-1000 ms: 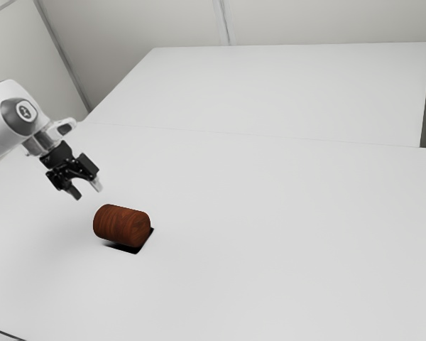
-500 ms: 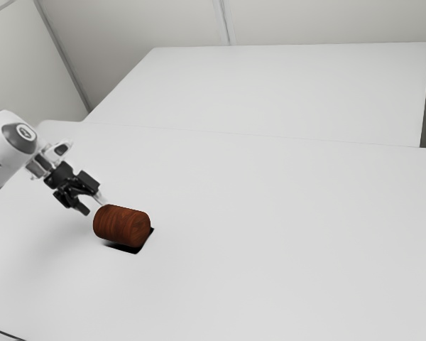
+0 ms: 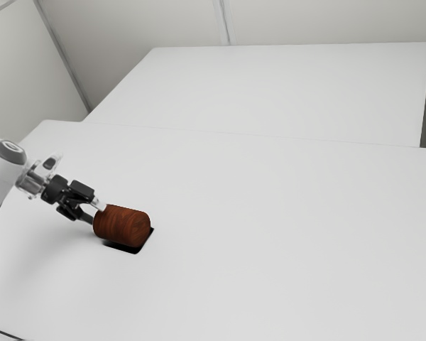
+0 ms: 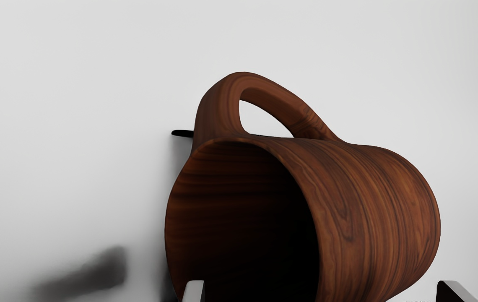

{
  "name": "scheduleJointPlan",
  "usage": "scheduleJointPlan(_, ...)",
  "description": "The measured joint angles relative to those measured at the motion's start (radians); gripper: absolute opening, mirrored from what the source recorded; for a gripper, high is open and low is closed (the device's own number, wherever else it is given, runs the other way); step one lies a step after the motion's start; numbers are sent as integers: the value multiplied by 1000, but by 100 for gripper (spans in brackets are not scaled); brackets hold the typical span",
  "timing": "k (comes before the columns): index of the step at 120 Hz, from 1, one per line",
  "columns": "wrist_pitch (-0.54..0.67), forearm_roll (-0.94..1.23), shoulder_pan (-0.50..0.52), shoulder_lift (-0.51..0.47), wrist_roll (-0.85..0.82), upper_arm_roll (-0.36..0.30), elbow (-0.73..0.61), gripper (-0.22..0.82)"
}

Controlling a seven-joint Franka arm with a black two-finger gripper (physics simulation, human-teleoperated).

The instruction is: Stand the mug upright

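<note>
Fingers [image 3: 100, 205] wide apart (arm [image 3: 1, 179] angled down).

A plain room — white table [image 3: 284, 227], pale walls [image 3: 142, 25] (seamed, too).

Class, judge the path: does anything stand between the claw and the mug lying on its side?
Nothing visible stands in the way: the open claw is right at the mug, beside its mouth.

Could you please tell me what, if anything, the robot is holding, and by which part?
Nothing is held: the fingers stand wide apart near the open end of the mug, which lies on its side on the table.
</note>
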Motion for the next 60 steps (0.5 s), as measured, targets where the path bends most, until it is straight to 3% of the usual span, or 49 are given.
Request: scheduleJointPlan(60,-125,-140,23,31,135,0,-21,60)
